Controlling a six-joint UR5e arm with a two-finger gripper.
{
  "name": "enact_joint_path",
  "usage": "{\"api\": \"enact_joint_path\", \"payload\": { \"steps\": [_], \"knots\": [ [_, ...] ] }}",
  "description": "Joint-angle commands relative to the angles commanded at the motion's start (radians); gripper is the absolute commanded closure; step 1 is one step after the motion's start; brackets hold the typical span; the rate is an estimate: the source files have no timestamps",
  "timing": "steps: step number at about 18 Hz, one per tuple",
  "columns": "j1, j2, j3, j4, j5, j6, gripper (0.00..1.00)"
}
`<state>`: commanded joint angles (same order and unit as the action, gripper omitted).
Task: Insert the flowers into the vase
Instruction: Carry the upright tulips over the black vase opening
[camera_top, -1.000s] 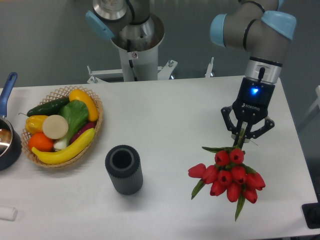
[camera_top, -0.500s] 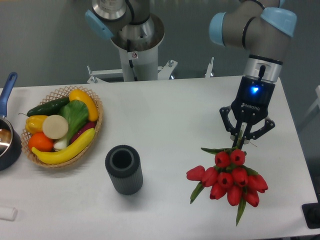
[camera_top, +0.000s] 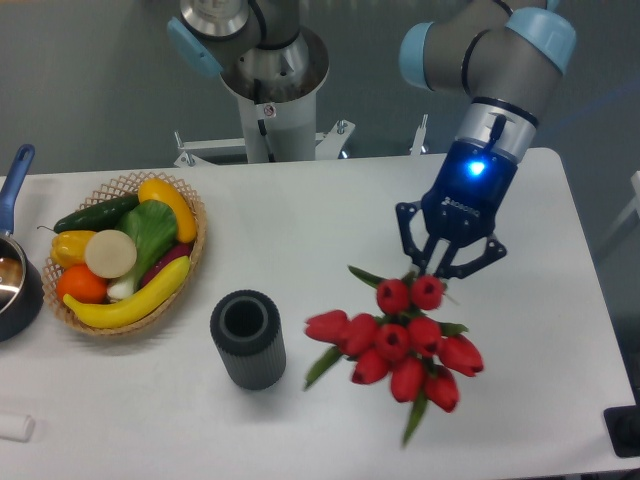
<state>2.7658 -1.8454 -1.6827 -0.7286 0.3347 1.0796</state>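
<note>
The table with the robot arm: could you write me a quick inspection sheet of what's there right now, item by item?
Surface: white table, no spills seen.
Job's things: bunch of red tulips with green stems, held by the stems, blooms hanging right of the vase; short dark grey ribbed vase, upright, mouth empty.
Clutter: woven wicker basket of toy fruit and vegetables at left; dark blue-handled pot at the left edge; small white object at the front left corner.
Grippers: two-finger gripper, shut on the tulip stems.
Cables: dark cable hanging behind the table.
Surroundings: grey wall; robot pedestal behind the table.
</note>
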Motion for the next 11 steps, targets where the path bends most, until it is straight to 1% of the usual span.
{"api": "enact_joint_path", "payload": {
  "steps": [4,6,9,11],
  "knots": [
    [-0.026,-0.008,-0.04,0.0,-0.136,0.086,0.85],
    [-0.034,-0.009,-0.06,0.0,-0.204,0.097,0.85],
    [-0.089,-0.011,-0.06,0.0,-0.227,0.114,0.85],
    [-0.104,-0.014,-0.048,0.0,-0.252,0.114,0.85]
  ]
}}
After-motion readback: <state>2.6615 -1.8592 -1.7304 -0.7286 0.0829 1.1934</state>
